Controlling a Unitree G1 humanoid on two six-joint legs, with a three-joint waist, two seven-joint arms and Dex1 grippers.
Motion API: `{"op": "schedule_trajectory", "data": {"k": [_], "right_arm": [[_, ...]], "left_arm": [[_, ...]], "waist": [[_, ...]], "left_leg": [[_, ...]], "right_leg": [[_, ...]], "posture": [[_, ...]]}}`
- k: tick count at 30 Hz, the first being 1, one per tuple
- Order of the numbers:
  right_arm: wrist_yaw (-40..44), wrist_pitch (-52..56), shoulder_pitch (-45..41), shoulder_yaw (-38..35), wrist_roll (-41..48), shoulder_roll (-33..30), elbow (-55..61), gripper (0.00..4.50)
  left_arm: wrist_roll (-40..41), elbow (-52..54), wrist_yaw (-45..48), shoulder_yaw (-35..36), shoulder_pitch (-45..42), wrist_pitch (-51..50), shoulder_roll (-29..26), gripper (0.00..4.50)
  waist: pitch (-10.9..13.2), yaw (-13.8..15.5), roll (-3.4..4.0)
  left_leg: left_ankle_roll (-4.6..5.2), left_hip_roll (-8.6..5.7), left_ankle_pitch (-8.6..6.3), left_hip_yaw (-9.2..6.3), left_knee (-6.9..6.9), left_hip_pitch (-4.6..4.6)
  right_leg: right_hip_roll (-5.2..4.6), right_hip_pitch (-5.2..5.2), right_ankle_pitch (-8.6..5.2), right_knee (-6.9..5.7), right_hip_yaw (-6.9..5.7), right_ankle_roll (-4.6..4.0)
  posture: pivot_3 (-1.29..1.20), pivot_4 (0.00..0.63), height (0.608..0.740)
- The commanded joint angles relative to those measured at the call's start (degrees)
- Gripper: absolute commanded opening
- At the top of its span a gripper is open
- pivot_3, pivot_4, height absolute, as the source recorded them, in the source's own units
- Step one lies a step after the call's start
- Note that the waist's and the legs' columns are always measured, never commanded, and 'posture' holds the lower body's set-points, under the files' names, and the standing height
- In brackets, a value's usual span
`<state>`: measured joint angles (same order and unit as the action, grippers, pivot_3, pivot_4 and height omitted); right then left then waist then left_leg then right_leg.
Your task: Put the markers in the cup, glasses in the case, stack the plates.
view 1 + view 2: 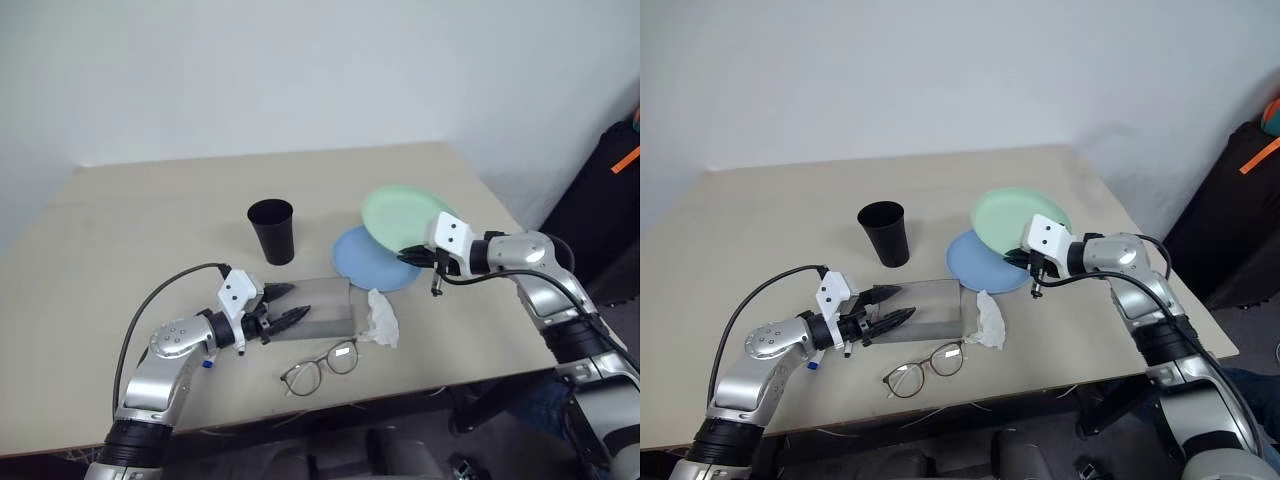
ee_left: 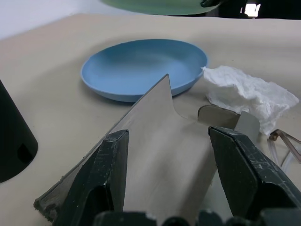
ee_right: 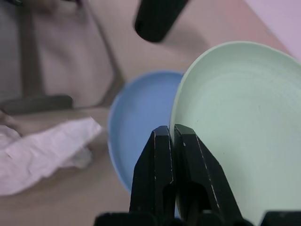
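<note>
Pinching the mint green plate [image 1: 402, 214] by its near rim, the right gripper [image 3: 175, 141] is carrying something light, stiff and slippery above the blue plate [image 1: 372, 259]; left gripper [image 1: 287, 304] jaws are standing spread at the grey case [image 1: 325, 304].

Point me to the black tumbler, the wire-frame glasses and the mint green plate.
Black tapered plastic tumbler [image 1: 272, 236], left eye view, side wall.
Thin dark wire-frame glasses [image 1: 303, 377], left eye view, left lens.
Mint green round plate [image 1: 1008, 217], right eye view, inner face.

Likely a lab or office: bare beige table [image 1: 150, 220] against plain white wall [image 1: 300, 70].
</note>
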<state>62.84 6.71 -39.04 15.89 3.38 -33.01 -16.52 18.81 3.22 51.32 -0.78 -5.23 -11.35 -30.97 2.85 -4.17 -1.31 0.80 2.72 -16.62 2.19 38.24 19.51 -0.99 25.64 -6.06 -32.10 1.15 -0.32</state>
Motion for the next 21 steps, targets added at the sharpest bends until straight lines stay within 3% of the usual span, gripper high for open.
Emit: {"op": "schedule_trajectory", "data": {"k": [1, 6, 18, 21], "right_arm": [[3.47, -3.22, -4.07, 0.51, 0.42, 2.06, -4.52, 0.01], [7.49, -7.23, -6.87, 2.91, -1.42, 4.75, -11.94, 0.01], [6.2, -15.4, -10.29, 2.95, -5.92, 8.74, -25.62, 0.01], [5.73, -15.91, -10.75, 2.49, -5.89, 9.3, -26.84, 0.7]], "left_arm": [[0.86, 1.59, 0.63, 1.02, -1.05, 0.66, -0.45, 2.81], [0.61, 2.34, 0.07, 0.71, -0.67, 0.56, -0.02, 2.81], [0.44, 3.7, -1.17, 0.71, 0.41, 0.36, 0.29, 2.81], [0.42, 3.62, -1.28, 0.6, 0.22, 0.34, 0.33, 2.81]], "waist": [[0.0, 0.0, 0.0], [0.0, 0.0, 0.0], [-0.01, -0.45, 0.0], [-0.01, -0.73, 0.01]], "left_leg": [[0.0, -0.01, 0.0, -0.01, 0.0, 0.0], [0.0, -0.07, 0.0, 0.01, 0.0, 0.0], [0.05, -0.26, 0.03, 0.29, 0.17, -0.04], [0.05, -0.26, 0.03, 0.29, 0.21, -0.05]], "right_leg": [[0.0, 0.0, 0.0, -0.01, 0.0, 0.0], [0.0, 0.03, 0.0, -0.16, 0.12, 0.0], [0.11, 0.13, 0.0, -0.8, 0.88, -0.01], [0.12, 0.12, 0.0, -0.83, 0.91, -0.01]], "posture": [[0.0, 0.0, 0.74], [0.0, 0.0, 0.74], [0.0, 0.0, 0.74], [0.0, 0.0, 0.74]]}}
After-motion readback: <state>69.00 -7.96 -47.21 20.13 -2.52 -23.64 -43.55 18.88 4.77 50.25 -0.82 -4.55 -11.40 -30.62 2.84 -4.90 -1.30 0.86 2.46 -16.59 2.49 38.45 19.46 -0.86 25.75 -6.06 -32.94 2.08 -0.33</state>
